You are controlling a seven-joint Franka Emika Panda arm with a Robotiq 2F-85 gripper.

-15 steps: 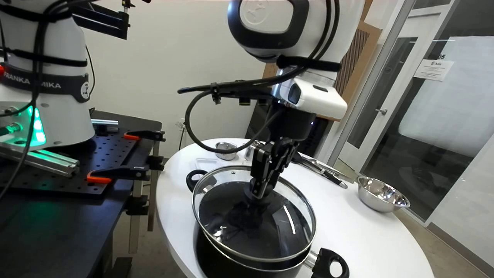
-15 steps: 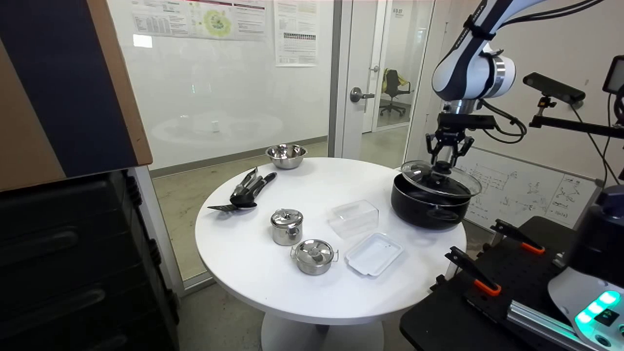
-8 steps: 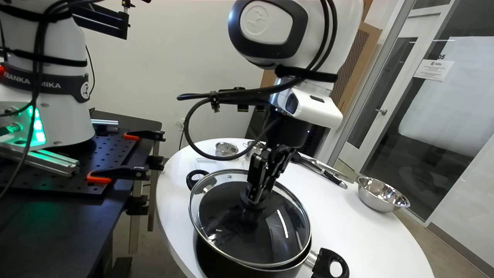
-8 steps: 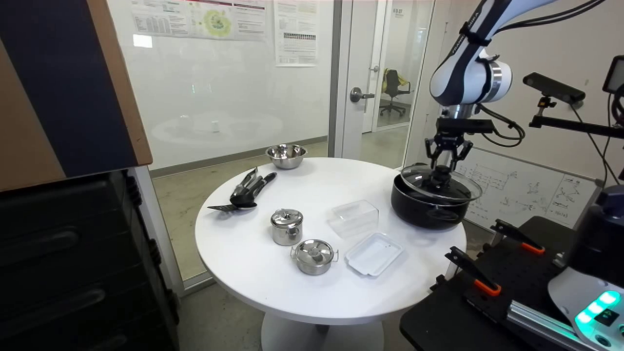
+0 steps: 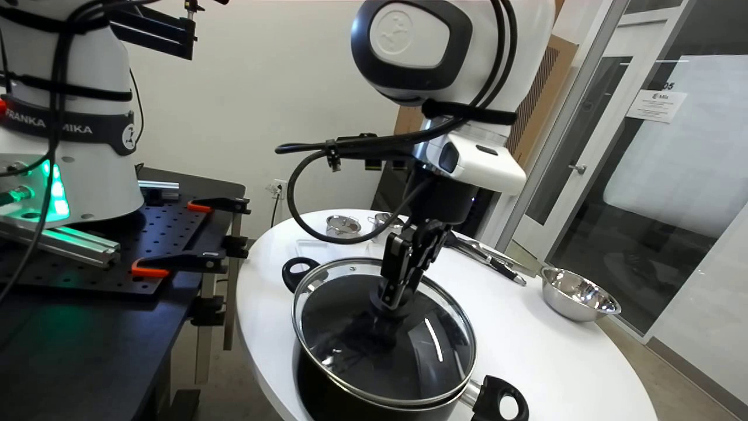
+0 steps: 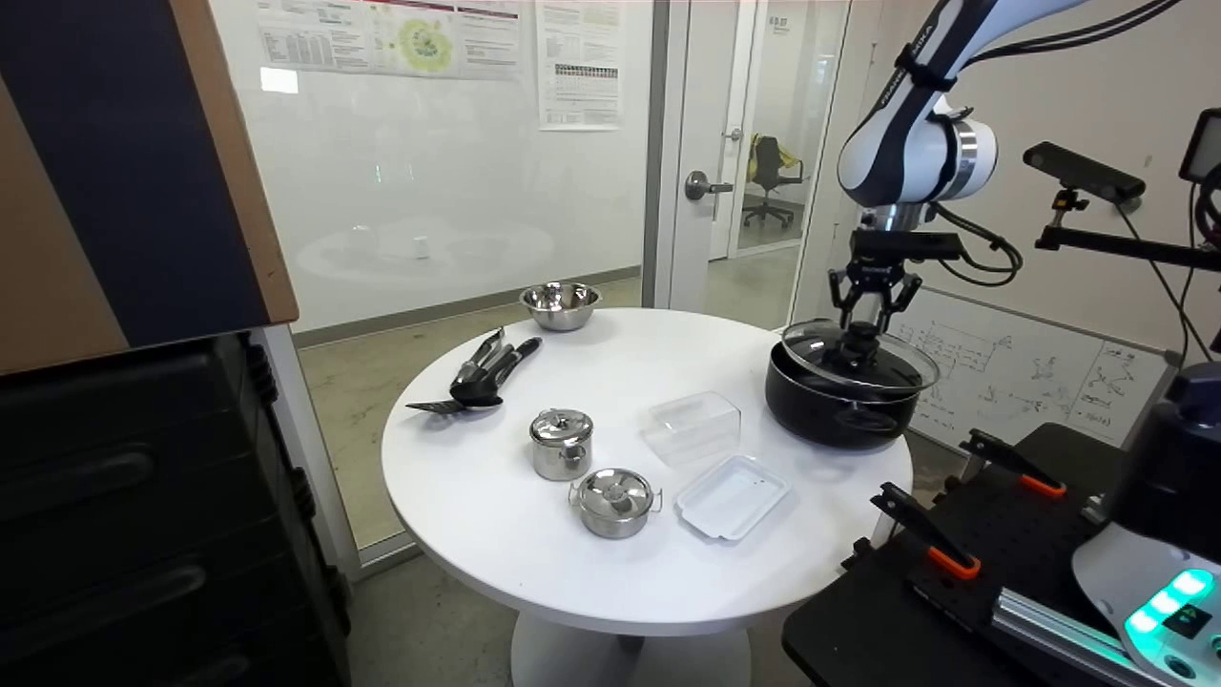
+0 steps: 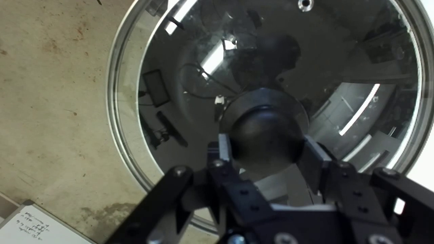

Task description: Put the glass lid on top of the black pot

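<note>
The glass lid (image 5: pixel 350 327) is held over the black pot (image 5: pixel 327 392) in both exterior views. In an exterior view the lid (image 6: pixel 811 355) sits slightly to the right of the pot (image 6: pixel 830 415), overhanging its right side, with some dark pot opening showing at left. Its rim is very close to the pot's rim; I cannot tell whether they touch. My gripper (image 5: pixel 398 295) points down at the lid's centre. In the wrist view the lid (image 7: pixel 190 128) fills most of the picture, and my gripper (image 7: pixel 266 146) has its fingers closed on both sides of the black knob. The pot inside is seen only through the glass.
Steel lidded pots (image 6: pixel 561 444), a clear box (image 6: pixel 694 426) and a white tray (image 6: pixel 733 498) stand on the round table (image 6: pixel 591 572). Utensils (image 6: pixel 486 372) and a steel bowl (image 6: pixel 561 307) lie farther off. The pot stands near the table edge, with a side handle (image 5: pixel 502 400) sticking out.
The lid and gripper have come down closer to the pot. In the last half second they have shifted slightly sideways over it. The grip on the knob looks the same.
</note>
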